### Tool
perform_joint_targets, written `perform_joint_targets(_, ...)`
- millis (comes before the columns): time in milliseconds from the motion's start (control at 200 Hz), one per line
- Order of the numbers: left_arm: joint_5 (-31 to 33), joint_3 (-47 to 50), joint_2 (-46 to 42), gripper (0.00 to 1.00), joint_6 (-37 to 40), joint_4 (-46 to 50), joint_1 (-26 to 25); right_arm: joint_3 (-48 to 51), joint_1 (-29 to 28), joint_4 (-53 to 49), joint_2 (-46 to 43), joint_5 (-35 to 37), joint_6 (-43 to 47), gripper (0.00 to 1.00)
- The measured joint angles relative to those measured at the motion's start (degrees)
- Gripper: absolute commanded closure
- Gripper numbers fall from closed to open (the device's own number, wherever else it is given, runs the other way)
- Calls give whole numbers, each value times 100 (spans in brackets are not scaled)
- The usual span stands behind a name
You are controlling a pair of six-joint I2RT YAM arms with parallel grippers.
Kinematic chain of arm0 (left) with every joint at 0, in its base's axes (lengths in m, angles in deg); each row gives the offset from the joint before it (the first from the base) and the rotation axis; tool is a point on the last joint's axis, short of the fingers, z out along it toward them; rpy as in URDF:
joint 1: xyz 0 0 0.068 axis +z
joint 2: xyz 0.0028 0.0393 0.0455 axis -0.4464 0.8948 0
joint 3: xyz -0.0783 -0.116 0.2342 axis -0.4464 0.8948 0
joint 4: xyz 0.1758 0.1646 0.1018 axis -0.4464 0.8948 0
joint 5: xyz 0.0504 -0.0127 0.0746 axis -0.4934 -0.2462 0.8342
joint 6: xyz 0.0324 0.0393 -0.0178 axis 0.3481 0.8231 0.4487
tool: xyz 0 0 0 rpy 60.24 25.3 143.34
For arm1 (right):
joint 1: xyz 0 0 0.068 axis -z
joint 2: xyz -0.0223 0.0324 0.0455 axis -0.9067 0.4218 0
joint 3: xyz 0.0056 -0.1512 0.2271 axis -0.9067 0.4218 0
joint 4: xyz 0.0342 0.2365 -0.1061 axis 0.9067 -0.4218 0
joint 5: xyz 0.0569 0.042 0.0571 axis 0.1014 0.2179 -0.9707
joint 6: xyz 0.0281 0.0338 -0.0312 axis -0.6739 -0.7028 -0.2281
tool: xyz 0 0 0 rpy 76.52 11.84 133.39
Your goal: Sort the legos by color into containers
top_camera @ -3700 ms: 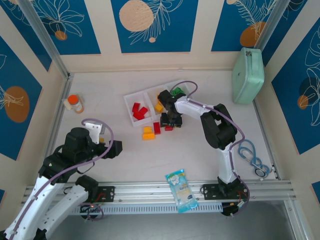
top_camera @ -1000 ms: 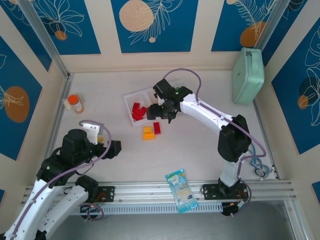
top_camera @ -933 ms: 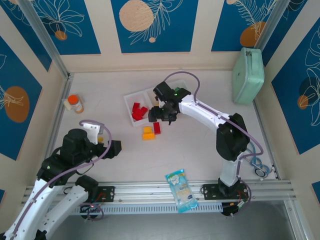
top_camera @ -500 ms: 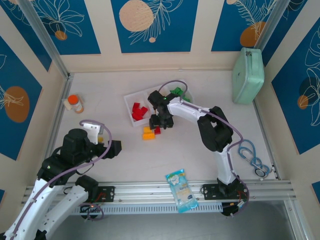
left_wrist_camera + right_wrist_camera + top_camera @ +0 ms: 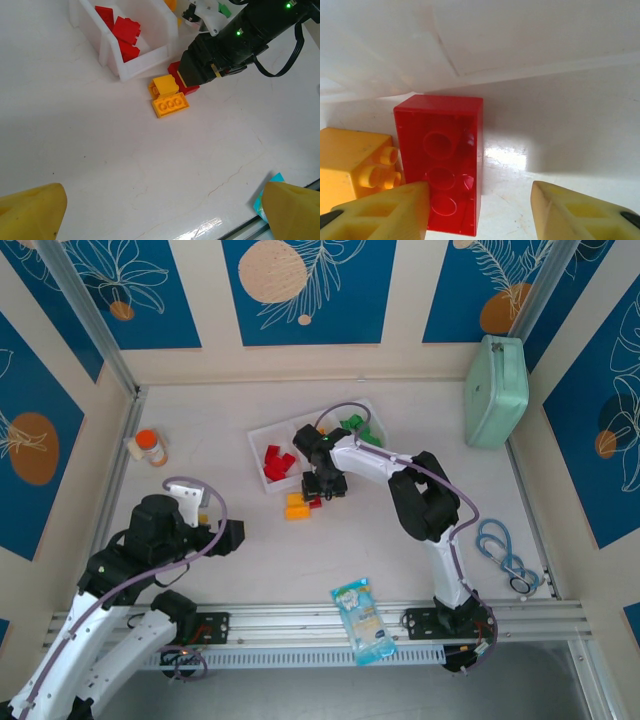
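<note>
White tray [image 5: 135, 67], red legos [image 5: 120, 32] in end compartment, right claw [image 5: 480, 200] half-open over red brick [image 5: 440, 160], left claw [image 5: 160, 210] open.

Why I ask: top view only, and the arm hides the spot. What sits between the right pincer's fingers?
Observer: A red brick lies flat between them; the right pincer is open, one finger clear of it.
Operator: Anything beside it?
Observer: A yellow brick, close on its other side.
Operator: And the left pincer?
Observer: Its fingers stand wide open.
</note>
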Motion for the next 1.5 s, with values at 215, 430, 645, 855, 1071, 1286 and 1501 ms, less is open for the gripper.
perform_joint_targets(215, 0, 0, 2, 1, -2, 0, 0, 175, 166, -48, -142, 140, -68, 54)
perform_joint_targets(430, 0, 0, 15, 1, -2, 0, 0, 337, 389, -345, -590, 337, -48, 48)
perform_joint_targets(645, 0, 0, 92, 1, -2, 0, 0, -2, 374, -525, -811, 411, 140, 37)
perform_joint_targets(855, 9, 0, 70, 1, -2, 0, 0, -404, 374, -564, -485, 374, 262, 29)
perform_joint_targets(1071, 24, 0, 74, 1, -2, 0, 0, -400, 374, -546, -81, 267, 291, 29)
perform_joint_targets(1286, 44, 0, 76, 1, -2, 0, 0, -120, 374, -343, -46, 234, 341, 36)
perform_joint_targets(1501, 42, 0, 74, 1, -2, 0, 0, -122, 374, -273, 267, 195, 350, 52)
